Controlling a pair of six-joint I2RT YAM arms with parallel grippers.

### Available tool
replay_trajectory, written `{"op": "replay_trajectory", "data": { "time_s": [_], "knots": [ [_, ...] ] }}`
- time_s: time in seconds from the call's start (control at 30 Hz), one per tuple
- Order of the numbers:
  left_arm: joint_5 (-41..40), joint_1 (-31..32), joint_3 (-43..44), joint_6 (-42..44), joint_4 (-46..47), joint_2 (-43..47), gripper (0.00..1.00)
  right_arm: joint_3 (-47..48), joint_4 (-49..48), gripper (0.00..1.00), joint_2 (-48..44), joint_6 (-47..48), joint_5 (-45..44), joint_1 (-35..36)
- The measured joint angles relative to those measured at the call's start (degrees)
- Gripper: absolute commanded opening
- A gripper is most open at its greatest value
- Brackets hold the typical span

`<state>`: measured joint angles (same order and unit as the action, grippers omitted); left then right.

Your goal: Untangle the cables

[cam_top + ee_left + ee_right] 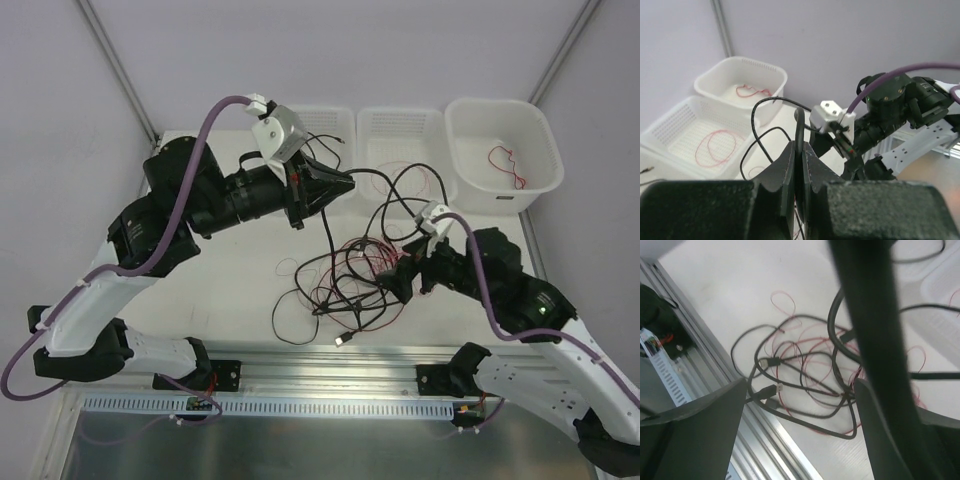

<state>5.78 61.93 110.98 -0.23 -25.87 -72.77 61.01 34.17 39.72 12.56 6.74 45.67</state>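
The cables (pixel 335 285) lie in a tangle of black cords and thin red wires on the white table, in front of the middle. My left gripper (pixel 350 181) hangs above the table and is shut on a black cable (pixel 375 173) that loops away to the right. The left wrist view shows that black cable (pixel 799 125) rising from between the closed jaws of the left gripper (pixel 801 150). My right gripper (pixel 393 283) is open over the tangle's right edge. In the right wrist view the right gripper (pixel 801 390) stands wide above the tangle (pixel 805 380), and a blurred black cord (pixel 865 315) crosses close in front.
Three white baskets stand along the back: the right one (pixel 530 135) holds a red wire (pixel 505 160), the middle one (pixel 400 125) another, and the left one (pixel 335 120) is partly hidden by my left arm. An aluminium rail (pixel 330 365) runs along the near edge.
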Motion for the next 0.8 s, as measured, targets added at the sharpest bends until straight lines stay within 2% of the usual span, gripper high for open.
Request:
{"op": "replay_trajectory", "data": {
  "time_s": [0.17,0.4,0.53,0.7,0.8],
  "knots": [
    [-5.33,-0.02,-5.33,-0.37,-0.85,0.35,0.01,-8.81,-1.9,0.92,3.72,-1.18,-0.52,0.02],
    [-12.41,-0.04,-13.2,-0.66,0.85,3.02,0.01,-19.98,-2.38,0.92,3.96,-4.83,0.79,-0.09],
    [-14.34,-0.57,-21.66,-2.25,2.71,6.45,0.0,-23.15,-2.45,0.91,5.16,-6.6,2.08,-0.09],
    [-13.29,-6.4,-32.26,-7.52,2.64,7.17,0.0,-23.63,-2.75,0.89,5.46,-7.56,4.0,-0.09],
    [-12.33,-10.03,-34.71,-9.92,2.38,7.23,0.0,-24.59,-3.69,0.88,6.25,-8.17,5.99,0.57]
  ]
}}
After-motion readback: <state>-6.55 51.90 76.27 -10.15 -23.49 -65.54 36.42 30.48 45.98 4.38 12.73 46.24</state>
